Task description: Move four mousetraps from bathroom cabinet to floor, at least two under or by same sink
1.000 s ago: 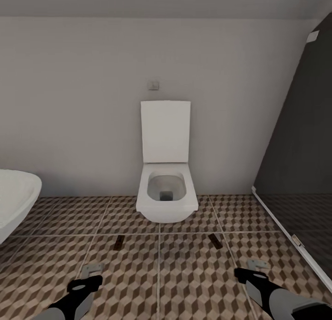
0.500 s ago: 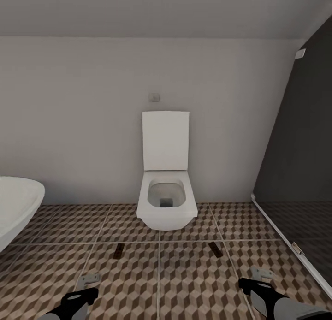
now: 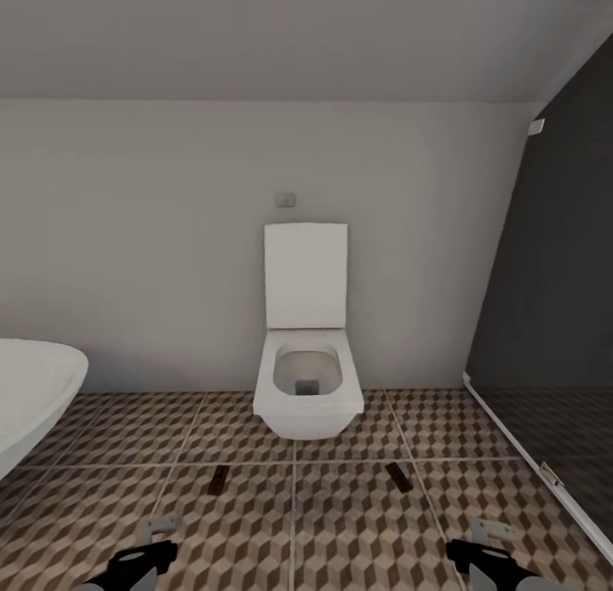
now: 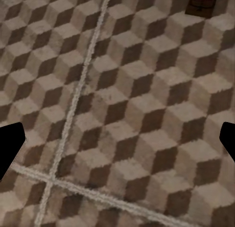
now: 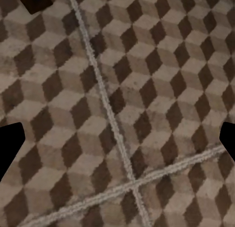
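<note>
tub (image 3: 34,387) at left edge | left gripper (image 3: 140,557) low over bathroom floor (image 3: 255,531), pointing down, jaws spread, empty | left mousetrap (image 3: 218,480) on a tile ahead | toilet (image 3: 306,378) against back wall | right mousetrap (image 3: 398,477) on adjacent tile | right gripper (image 3: 477,553) low, jaws spread, empty

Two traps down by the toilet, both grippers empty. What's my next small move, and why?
Probably keep straightening up and easing back, still facing the toilet. Two mousetraps lie on the bathroom floor before the toilet; both grippers are open and empty, and no sink is visible.
</note>
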Available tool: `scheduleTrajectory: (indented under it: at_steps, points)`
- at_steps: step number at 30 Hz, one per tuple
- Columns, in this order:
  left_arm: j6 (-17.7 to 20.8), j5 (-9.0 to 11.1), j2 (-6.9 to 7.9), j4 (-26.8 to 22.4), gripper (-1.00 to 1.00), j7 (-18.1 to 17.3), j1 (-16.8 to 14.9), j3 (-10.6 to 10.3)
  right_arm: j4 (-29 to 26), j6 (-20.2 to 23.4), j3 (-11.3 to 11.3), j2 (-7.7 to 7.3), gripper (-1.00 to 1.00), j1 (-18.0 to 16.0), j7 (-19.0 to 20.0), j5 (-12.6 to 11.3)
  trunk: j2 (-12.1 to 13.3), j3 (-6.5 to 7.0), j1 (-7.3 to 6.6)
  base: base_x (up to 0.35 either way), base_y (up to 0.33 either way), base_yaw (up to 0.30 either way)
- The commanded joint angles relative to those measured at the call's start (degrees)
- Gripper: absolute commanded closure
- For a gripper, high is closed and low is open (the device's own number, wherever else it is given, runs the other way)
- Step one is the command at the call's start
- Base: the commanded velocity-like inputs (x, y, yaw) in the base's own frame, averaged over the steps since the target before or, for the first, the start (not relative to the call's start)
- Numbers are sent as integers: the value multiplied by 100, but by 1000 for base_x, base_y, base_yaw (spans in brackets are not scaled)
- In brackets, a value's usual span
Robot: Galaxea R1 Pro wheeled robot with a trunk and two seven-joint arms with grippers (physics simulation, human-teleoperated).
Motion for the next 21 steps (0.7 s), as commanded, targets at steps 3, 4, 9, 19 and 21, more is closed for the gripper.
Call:
scheduleTrajectory:
  at_steps: [3, 4, 9, 19, 21]
  points:
    - [-13, 56, 23, 10, -100, 1, -1, -48, 18, -43, 48, 2, -100, 50, 1, -55, 2, 62, -9, 0, 0, 0]
    - [-12, 56, 30, 11, -100, -1, 0, -48, 18, -47, 48, 2, -100, 74, 3, -55, 3, 84, -11, 0, 0, 0]
    - [-10, 57, 49, 14, -100, -8, 7, -48, 19, -72, 48, 2, -100, 240, 31, -55, 10, 195, -24, 0, 0, 0]
    - [-9, 57, 54, 18, -100, -13, 39, -48, 18, -136, 48, 2, -100, 599, 53, -55, 23, 416, -50, 0, 0, 0]
    - [-6, 57, 52, 22, -100, -12, 58, -45, 18, -141, 48, 2, -100, 669, 55, -55, 26, 460, -55, 0, 0, 0]
